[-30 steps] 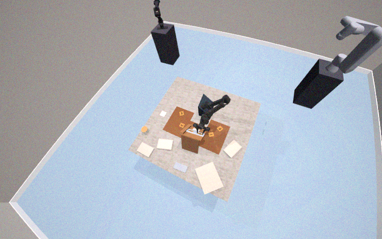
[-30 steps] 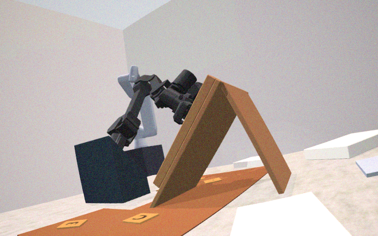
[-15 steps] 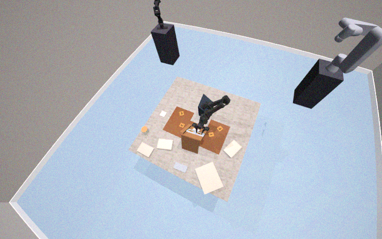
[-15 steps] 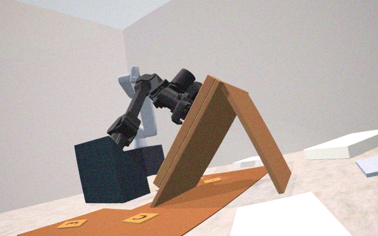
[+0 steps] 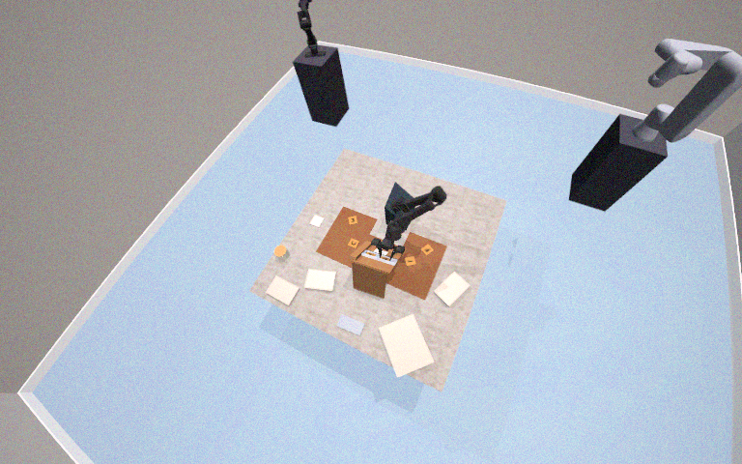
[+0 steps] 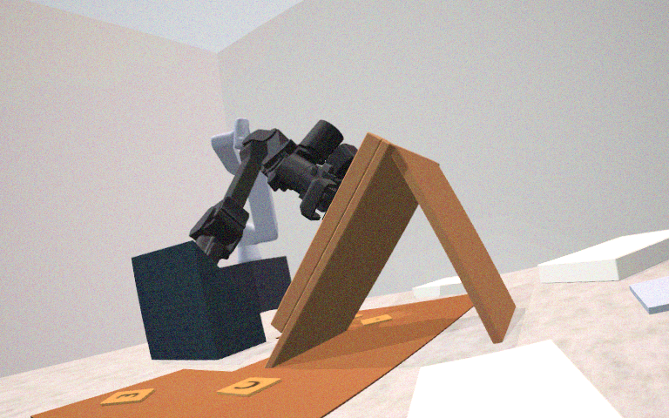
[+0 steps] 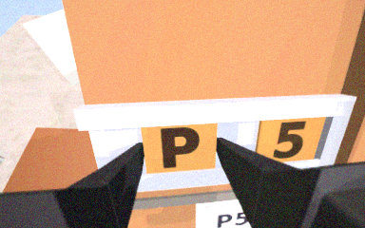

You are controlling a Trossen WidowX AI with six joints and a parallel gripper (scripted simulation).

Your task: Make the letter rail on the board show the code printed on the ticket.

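Note:
My gripper (image 7: 180, 144) (image 5: 385, 254) is shut on the orange P tile (image 7: 180, 159), which is upright between the white lips of the letter rail (image 7: 190, 113). The 5 tile (image 7: 290, 139) sits near the rail's closed right end, with a gap between it and the P tile. The ticket (image 7: 206, 218) below the rail shows "P5"; the rest is hidden by a finger. The rail is on the leaning brown board (image 7: 214, 47) (image 6: 389, 221). Loose tiles lie around it: one (image 5: 353, 219), a C tile (image 5: 353, 243) (image 6: 241, 387), and two at right (image 5: 426, 249) (image 5: 410, 261).
The brown mat (image 5: 418, 287) (image 6: 182, 399) lies under the board. Pale flat blocks (image 5: 320, 279) (image 5: 406, 345) (image 5: 451, 288), a bluish slab (image 5: 350, 324) and an orange round object (image 5: 279, 250) stand on the counter (image 5: 470, 218). The dark arm base (image 6: 172, 305) is before the board.

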